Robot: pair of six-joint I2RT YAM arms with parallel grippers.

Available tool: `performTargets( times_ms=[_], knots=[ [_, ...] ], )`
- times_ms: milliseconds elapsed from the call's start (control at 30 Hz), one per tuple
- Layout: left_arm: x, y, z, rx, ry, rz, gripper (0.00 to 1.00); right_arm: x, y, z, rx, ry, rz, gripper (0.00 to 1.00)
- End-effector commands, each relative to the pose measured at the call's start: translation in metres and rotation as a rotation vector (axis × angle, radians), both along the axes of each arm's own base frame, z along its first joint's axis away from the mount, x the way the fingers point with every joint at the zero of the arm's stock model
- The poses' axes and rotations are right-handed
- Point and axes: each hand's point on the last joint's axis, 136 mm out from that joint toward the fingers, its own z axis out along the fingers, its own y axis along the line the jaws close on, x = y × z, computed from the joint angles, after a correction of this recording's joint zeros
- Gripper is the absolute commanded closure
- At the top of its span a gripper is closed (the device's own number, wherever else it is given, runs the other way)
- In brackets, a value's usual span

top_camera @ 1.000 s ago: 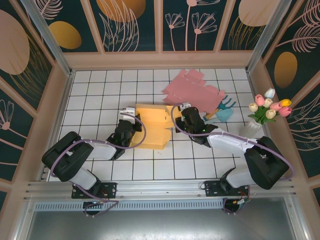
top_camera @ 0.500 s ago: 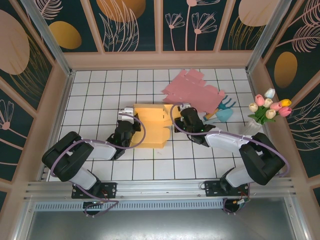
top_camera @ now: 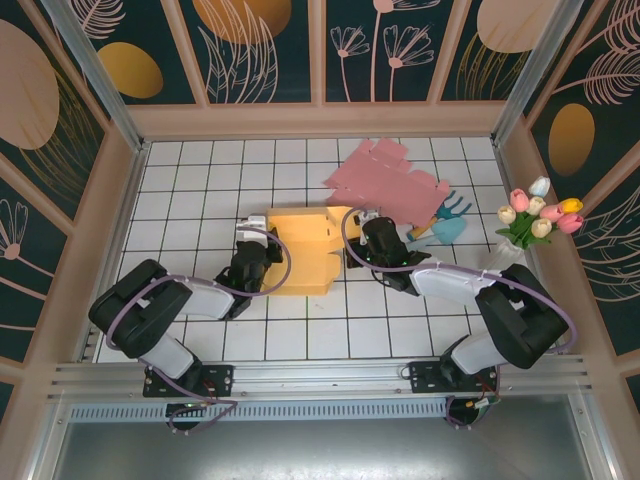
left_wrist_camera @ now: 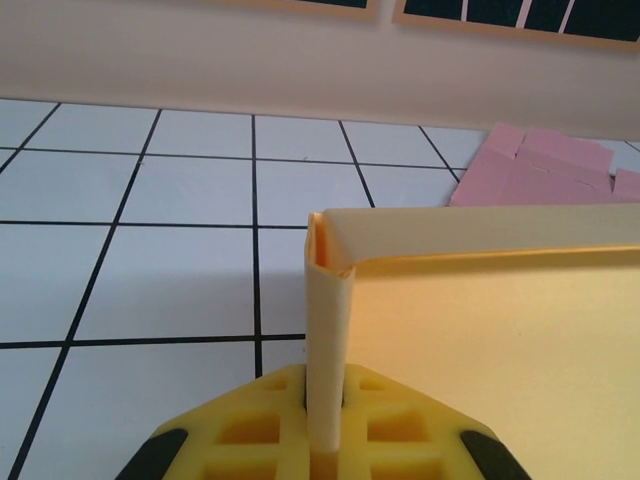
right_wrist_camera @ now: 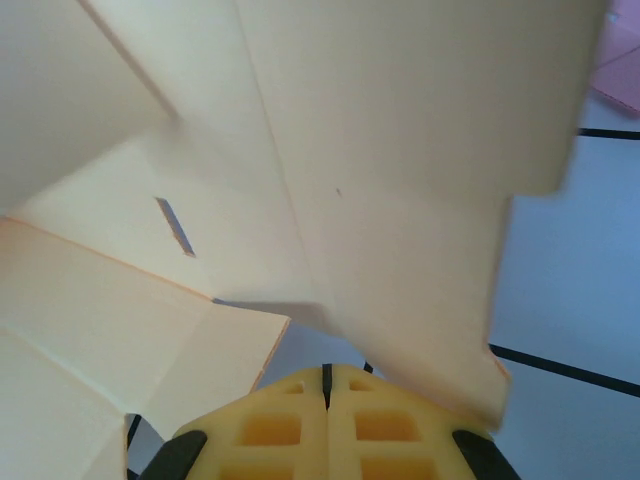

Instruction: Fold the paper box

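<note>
The yellow paper box (top_camera: 305,262) lies partly folded on the white tiled table between both arms. My left gripper (top_camera: 268,252) is at its left edge. In the left wrist view this gripper (left_wrist_camera: 328,445) is shut on an upright folded wall of the box (left_wrist_camera: 480,340). My right gripper (top_camera: 352,245) is at the box's right edge. In the right wrist view its jaws (right_wrist_camera: 326,385) are shut against each other with nothing between them. A pale flap of the box (right_wrist_camera: 380,150) hangs just over the right fingertip, and a slot shows in the panel behind.
A flat pink paper sheet (top_camera: 385,180) lies behind the box at the back right. A blue tool (top_camera: 448,228) and a vase of tulips (top_camera: 535,215) stand by the right wall. Wooden walls (top_camera: 320,120) ring the table.
The right gripper has shifted slightly left toward the box's edge. The left gripper keeps its hold and has barely moved.
</note>
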Motion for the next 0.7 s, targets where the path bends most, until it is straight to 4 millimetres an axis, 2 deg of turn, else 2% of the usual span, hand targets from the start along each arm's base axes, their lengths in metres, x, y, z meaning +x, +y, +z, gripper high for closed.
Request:
performTargets(
  times_ms=[0,167,433,533,667],
  knots=[
    [0.000,-0.024,0.014,-0.084,-0.043,-0.097,1.00,0.007,0.013,0.028,0.078,-0.070,0.038,1.00],
    [-0.005,-0.033,0.013,-0.090,-0.047,-0.143,1.00,0.007,0.023,0.030,0.091,-0.065,0.079,1.00],
    [-0.007,-0.039,0.019,-0.133,-0.056,-0.160,1.00,0.003,0.036,0.015,0.099,-0.037,0.108,1.00],
    [-0.003,-0.036,0.017,-0.121,-0.043,-0.125,1.00,0.001,0.036,0.014,0.097,-0.034,0.111,1.00],
    [0.003,-0.030,0.012,-0.084,-0.030,-0.083,1.00,-0.002,0.027,0.024,0.080,-0.061,0.097,1.00]
  ],
)
